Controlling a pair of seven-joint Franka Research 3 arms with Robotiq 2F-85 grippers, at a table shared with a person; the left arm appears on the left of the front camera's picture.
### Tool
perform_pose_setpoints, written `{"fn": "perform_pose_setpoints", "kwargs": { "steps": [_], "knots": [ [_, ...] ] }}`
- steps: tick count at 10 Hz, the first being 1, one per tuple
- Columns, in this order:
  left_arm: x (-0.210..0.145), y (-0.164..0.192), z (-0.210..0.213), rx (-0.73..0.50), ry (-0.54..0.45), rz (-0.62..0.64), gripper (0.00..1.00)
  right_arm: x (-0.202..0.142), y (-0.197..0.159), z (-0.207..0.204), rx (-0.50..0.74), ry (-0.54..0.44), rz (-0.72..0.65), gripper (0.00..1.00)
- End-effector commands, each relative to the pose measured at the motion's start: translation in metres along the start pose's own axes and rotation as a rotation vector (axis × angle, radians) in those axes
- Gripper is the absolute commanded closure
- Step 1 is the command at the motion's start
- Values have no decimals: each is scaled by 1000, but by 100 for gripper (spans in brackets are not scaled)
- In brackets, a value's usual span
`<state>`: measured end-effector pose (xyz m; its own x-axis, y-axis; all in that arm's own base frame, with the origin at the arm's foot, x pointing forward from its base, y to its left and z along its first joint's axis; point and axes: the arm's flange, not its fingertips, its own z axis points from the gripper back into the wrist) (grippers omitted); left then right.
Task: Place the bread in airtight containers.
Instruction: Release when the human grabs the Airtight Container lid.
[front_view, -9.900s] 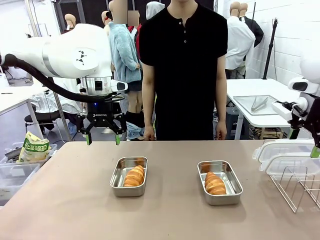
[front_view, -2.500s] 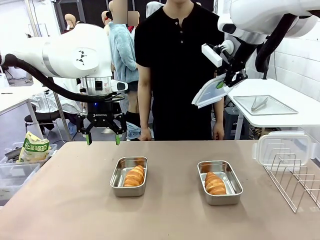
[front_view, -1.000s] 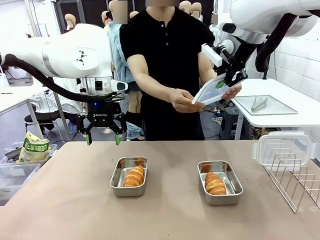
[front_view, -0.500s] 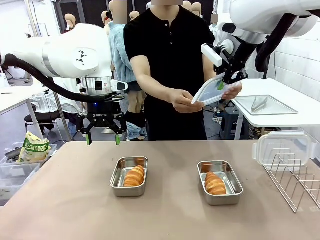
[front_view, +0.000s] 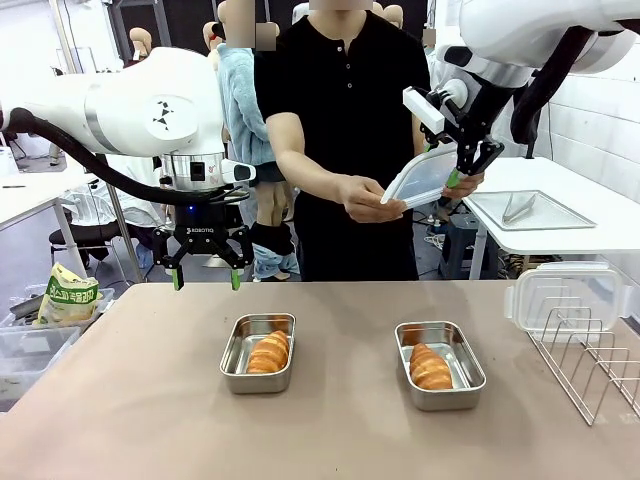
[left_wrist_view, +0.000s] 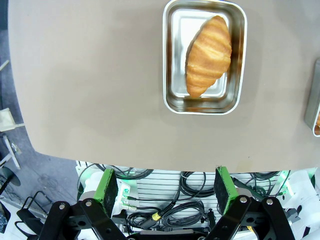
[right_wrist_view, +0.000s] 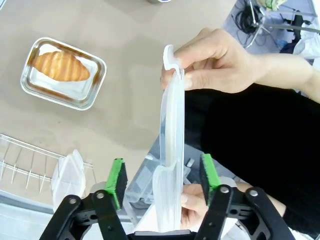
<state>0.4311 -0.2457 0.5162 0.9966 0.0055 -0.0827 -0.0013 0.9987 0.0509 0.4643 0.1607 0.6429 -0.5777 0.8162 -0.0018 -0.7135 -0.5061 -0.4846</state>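
Right gripper jaws apart, green pads either side of the clear lid, with a gap on both sides and no grip on it. The lid stands edge-on between the fingers. The person's hand pinches its top end and a second hand holds its lower end. In the front view this gripper and the lid are up in the air beyond the table's far edge, well apart from both pans.

Right container is open with bread lying in it. It sits below and nearer the robot than the lid, with bare table all round. Left container is also open with bread inside. There is a wide bare strip between the two pans and in front of them.

Wire rack crowds the table's right edge, with a spare lid standing in its far end.

Left gripper jaws wide apart, holding nothing, hanging high over the table's left part. In its wrist view the table edge runs between its pads and the left container.

"ROBOTIQ" reads on the left gripper's body. Print on the yellow bag off the table's left is too small to read.
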Motion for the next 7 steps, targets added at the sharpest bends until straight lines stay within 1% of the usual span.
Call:
{"fn": "perform_pose_setpoints", "kwargs": {
  "steps": [1, 5, 6, 7],
  "knots": [
    [-1, 2, 2, 1, 4, 3, 0, 0, 0, 2, 17, 18, 2, 0],
    [-1, 2, 2, 1, 4, 3, 0, 1, -1, 0, 26, 25, 7, 0],
    [-1, 2, 2, 1, 4, 3, 0, 3, -4, -2, 27, 22, 30, 0],
    [-1, 2, 2, 1, 4, 3, 0, 0, 0, 0, 3, 4, 1, 0]
  ]
}}
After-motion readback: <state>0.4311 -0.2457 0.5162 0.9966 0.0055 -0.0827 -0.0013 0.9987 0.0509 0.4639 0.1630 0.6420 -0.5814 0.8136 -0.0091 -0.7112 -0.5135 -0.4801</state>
